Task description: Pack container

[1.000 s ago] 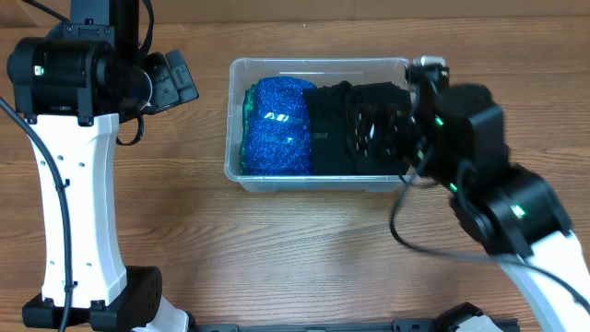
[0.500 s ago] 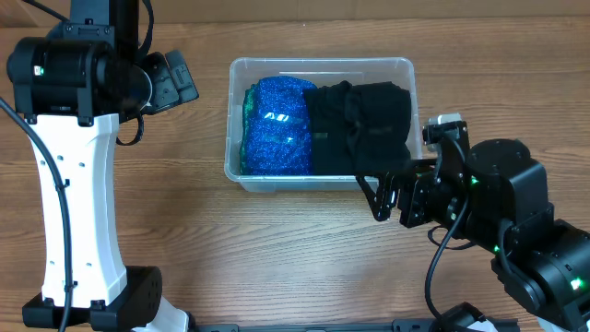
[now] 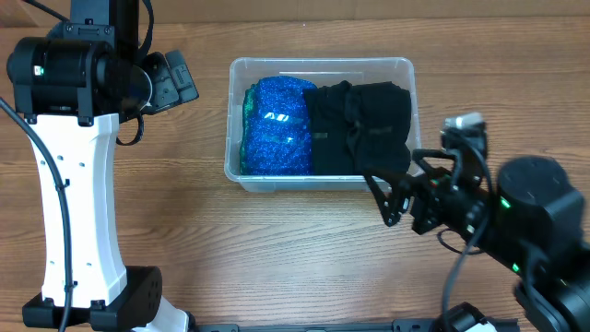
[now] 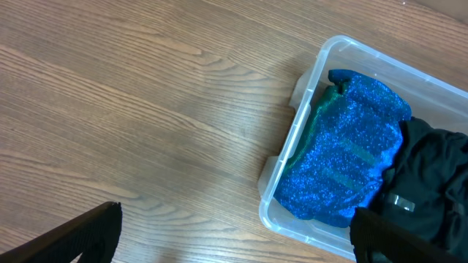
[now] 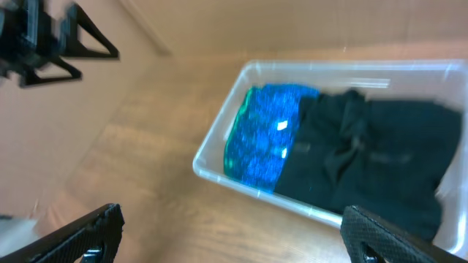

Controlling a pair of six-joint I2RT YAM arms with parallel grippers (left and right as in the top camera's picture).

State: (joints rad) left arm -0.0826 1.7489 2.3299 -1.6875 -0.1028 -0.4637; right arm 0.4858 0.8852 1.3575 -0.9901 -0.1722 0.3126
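Observation:
The clear container (image 3: 321,61) sits at the table's middle back. Inside it, a blue glittery cloth (image 3: 277,124) fills the left half and a black cloth (image 3: 359,129) the right half. My right gripper (image 3: 401,191) is open and empty, just outside the container's front right corner. In the right wrist view (image 5: 234,241) it looks onto the container (image 5: 219,150), the blue cloth (image 5: 267,139) and the black cloth (image 5: 373,153). My left gripper (image 3: 175,81) is open and empty, left of the container. In the left wrist view (image 4: 234,241), the container (image 4: 292,139) is at right.
The left arm's white body (image 3: 78,203) and black base (image 3: 138,295) stand along the table's left side. The right arm's bulk (image 3: 535,221) takes up the front right. Bare wooden table (image 3: 304,249) lies in front of the container.
My right gripper has pulled back from over the black cloth in the container, out toward the front right. The black cloth stays in the container. The left arm has not moved.

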